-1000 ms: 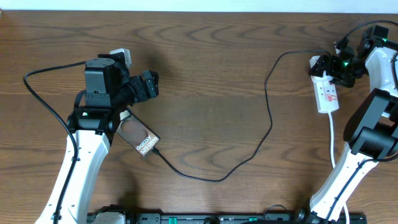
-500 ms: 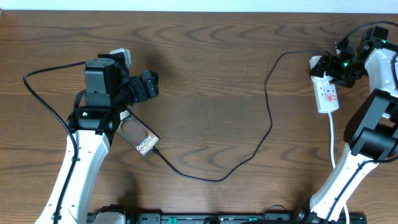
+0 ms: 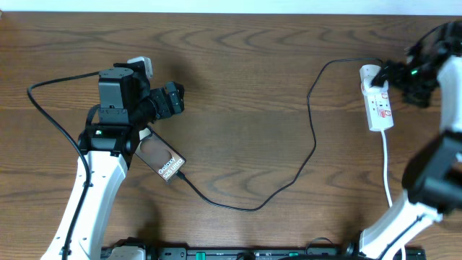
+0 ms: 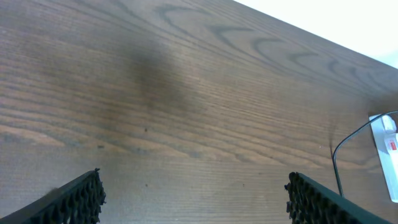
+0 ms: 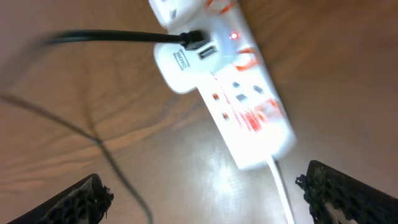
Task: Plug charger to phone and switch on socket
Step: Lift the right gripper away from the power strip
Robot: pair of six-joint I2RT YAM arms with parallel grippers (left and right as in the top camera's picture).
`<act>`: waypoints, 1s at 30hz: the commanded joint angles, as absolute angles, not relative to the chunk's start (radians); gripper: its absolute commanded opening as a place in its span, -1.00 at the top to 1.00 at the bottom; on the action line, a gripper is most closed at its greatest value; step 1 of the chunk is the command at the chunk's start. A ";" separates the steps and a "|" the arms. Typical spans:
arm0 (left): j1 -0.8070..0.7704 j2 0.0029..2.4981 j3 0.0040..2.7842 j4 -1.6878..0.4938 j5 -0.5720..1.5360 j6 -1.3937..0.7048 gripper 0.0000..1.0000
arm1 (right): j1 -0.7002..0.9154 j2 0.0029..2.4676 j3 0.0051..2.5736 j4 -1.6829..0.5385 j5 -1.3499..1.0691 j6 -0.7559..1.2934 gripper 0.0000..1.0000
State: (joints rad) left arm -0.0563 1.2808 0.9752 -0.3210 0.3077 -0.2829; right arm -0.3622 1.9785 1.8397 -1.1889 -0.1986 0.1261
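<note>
Our left jaws stand wide apart and hold nothing. Their ribbed pads (image 4: 74,202) sit at the lower corners of the wrist view, with only bare worktop (image 4: 186,93) between them. The phone (image 3: 162,160) lies flat behind these jaws, back toward the arm's base and partly under the arm, its printed end farthest from them. The charger (image 3: 312,137) meets that far short edge with its tip, though we cannot tell how deep it sits, then loops away across the worktop. Our right jaws are also spread wide and grasp nothing, pads (image 5: 81,199) at the lower corners of their view. Just ahead of them lies the socket (image 5: 245,93), clear of both pads. The charger's black plug (image 5: 189,40) sits in its side port, and a small red light (image 5: 234,36) glows beside it. The socket's white cord (image 5: 283,193) runs back toward these jaws, close to one pad.
</note>
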 commanded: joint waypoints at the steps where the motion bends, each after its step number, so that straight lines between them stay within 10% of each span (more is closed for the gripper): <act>1: -0.059 1.279 0.992 -0.336 0.294 -0.263 -0.83 | -0.358 1.768 1.853 -1.247 -0.052 0.373 -0.99; 30: -0.059 1.279 0.991 -0.336 0.294 -0.263 -0.83 | -0.358 1.479 1.853 -1.254 -0.051 0.396 -0.99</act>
